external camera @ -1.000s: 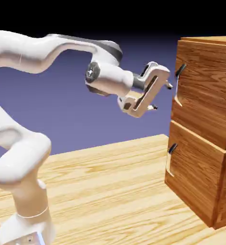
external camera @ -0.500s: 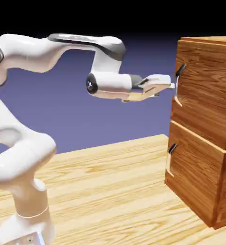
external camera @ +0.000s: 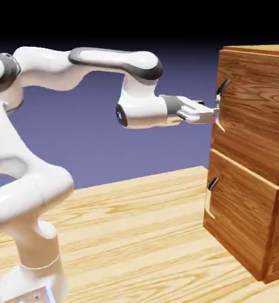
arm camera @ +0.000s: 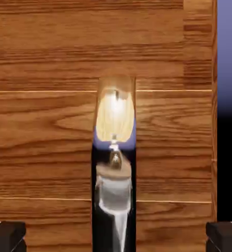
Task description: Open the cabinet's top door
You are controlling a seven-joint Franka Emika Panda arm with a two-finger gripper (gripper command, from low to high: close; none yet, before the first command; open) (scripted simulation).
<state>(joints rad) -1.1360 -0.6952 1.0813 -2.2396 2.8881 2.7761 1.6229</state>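
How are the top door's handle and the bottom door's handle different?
The top handle is high on the top door, while the bottom handle is on the bottom door, nearer the table. The top handle has the robot's gripper right by it; the bottom handle has nothing near it. Both are dark, slanted and shiny, and both doors look shut.

Backdrop [external camera: 136, 148]: plain blue-violet, fading to black toward the top in the exterior view; also along one side in the hand view
Table [external camera: 130, 237]: pale wood, yellowish, streaky grain, far edge slanting up toward the exterior view's right
Light: bright on the tabletop, nearly washed out in spots
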